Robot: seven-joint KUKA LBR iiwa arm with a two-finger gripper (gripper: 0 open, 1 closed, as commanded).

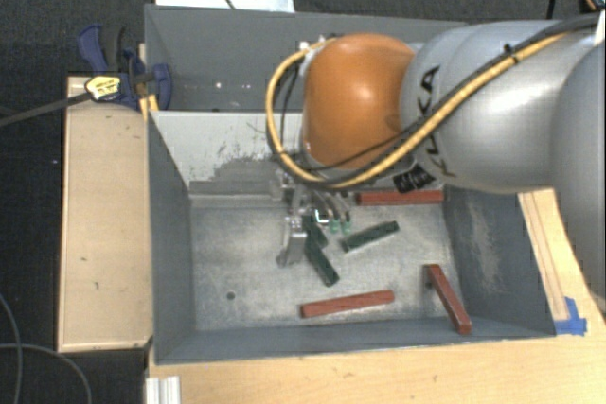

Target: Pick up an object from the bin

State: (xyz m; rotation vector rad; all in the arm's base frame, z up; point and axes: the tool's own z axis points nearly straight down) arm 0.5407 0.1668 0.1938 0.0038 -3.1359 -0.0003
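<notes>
My pincer [311, 224] hangs low over the middle of the bin [172, 241], beneath my orange wrist cover [355, 99]; whether it is spread or pressed together I cannot tell.

The thing nearest me is a dark green bar [325, 266]; its upper end lies right under the pincer, and its long axis runs from there toward the near wall, slanting a little to the right in the camera view. A second green bar [371, 236] lies just beside it on the right, slanting the other way.

A red-brown bar [347, 305] lies well apart by the near wall; another red-brown stick [447, 298] leans in the right corner.

I judge the grasp must close across the first bar's narrow width, near its upper end; along its length I would find nothing to pinch.
</notes>
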